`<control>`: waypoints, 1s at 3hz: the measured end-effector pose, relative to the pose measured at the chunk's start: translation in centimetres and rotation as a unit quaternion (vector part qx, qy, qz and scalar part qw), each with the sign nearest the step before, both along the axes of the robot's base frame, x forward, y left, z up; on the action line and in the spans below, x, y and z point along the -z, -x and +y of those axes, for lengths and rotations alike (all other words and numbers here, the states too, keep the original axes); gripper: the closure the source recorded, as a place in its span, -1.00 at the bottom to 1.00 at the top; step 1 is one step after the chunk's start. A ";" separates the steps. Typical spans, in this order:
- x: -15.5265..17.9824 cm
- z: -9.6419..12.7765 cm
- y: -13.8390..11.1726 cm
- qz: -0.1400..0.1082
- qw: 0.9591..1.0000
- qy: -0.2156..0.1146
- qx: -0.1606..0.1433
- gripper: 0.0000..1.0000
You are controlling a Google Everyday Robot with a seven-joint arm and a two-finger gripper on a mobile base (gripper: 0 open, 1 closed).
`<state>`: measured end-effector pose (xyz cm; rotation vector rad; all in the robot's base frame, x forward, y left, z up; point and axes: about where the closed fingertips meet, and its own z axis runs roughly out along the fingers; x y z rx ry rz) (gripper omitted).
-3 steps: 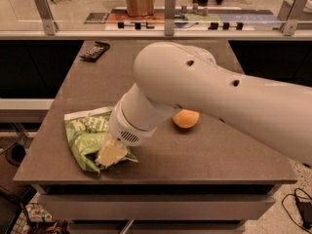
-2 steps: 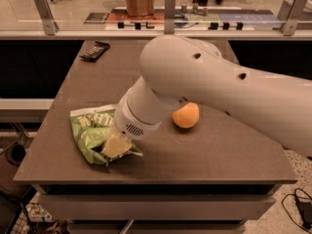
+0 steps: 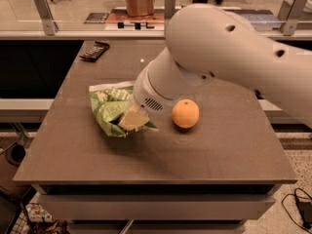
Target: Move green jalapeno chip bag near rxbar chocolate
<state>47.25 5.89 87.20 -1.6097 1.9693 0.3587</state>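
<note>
The big white arm [image 3: 219, 48] comes in from the right side and bends down over the middle of the desk [image 3: 195, 160]. Its gripper [image 3: 132, 120] is low over the left half of the desk, on the right part of the green chip bag [image 3: 108, 107]. Only a pale, wedge-shaped piece of the fingers [image 3: 134, 116] shows under the round wrist. It lies pressed on the crumpled foil, so the fingers seem to be closed on the bag, though the wrist hides most of them. The bag is bunched up, with one white end pointing to the far-left corner, and it is about halfway between the near edge and the far edge, closer to the left edge than to the right one. A round orange [image 3: 185, 113] stands just beside the gripper on its right, near the middle of the desk, and it does not touch the bag. The small dark bar [image 3: 94, 51] lies flat at the far-left corner, close to the far edge and well apart from the bag.
</note>
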 end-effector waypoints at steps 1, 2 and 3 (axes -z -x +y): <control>-2.2 -1.3 -2.1 -0.043 0.999 -0.004 0.012 1.00; -4.2 -2.1 -5.3 -0.093 0.995 -0.005 0.022 1.00; -5.1 -2.3 -9.7 -0.135 0.990 0.001 0.039 1.00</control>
